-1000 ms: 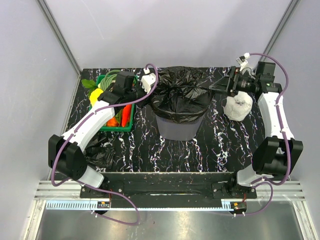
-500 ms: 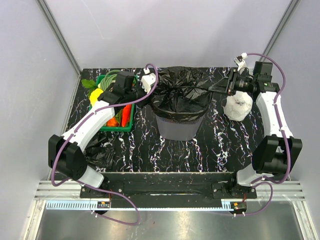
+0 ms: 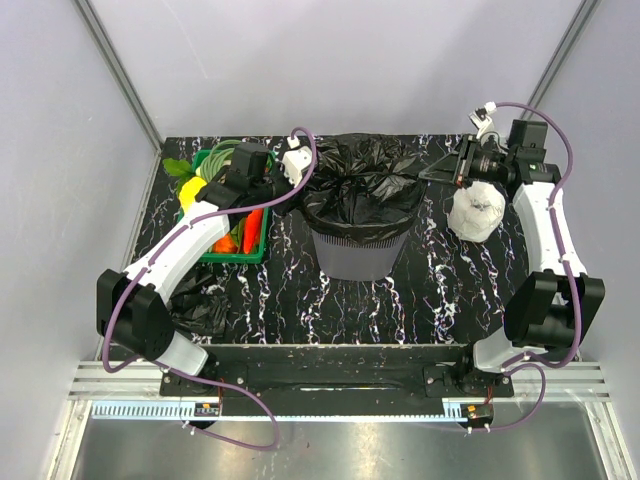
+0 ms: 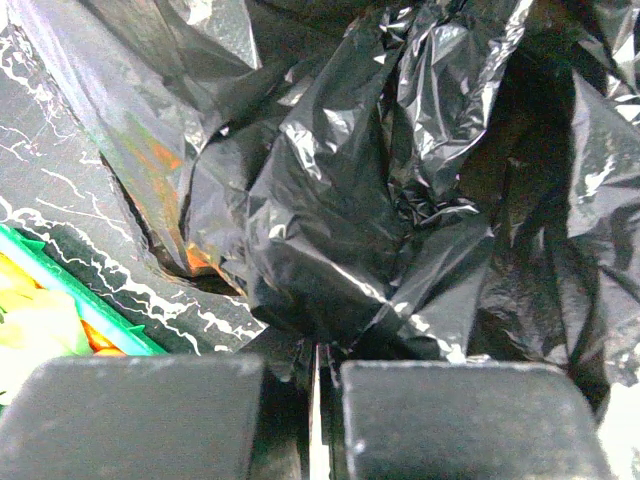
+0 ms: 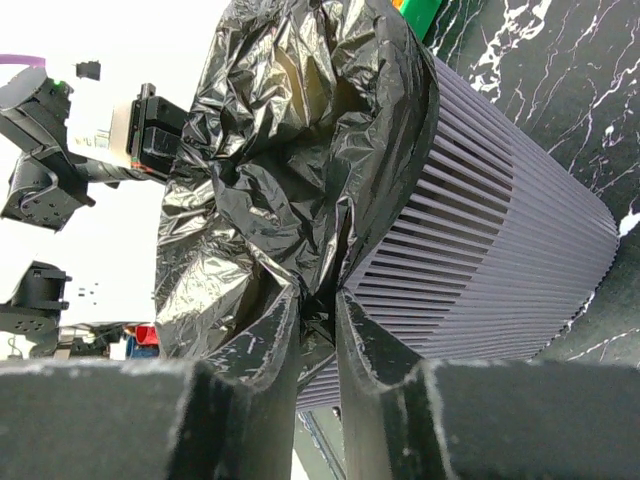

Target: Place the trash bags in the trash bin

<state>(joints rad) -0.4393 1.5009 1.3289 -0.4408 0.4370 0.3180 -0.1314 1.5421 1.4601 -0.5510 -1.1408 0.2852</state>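
Centre: black film trash bag (image 3: 365, 185) over grey mesh bin (image 3: 358, 255), looks soft, slippery; left gripper (image 4: 315, 372), right gripper (image 5: 318, 325) clamped on bunched edges.

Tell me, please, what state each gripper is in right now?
Left gripper: closed, pinching the trash bag.
Right gripper: closed on the same trash bag's edge.

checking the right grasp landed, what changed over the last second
The right jaws closed from wide open onto the stretched right edge of the trash bag, pinching the film; that wrist edged slightly toward the far side. Unchanged: the left jaws shut on the bag's left edge, the trash bin, white roll, green crate and spare bag.
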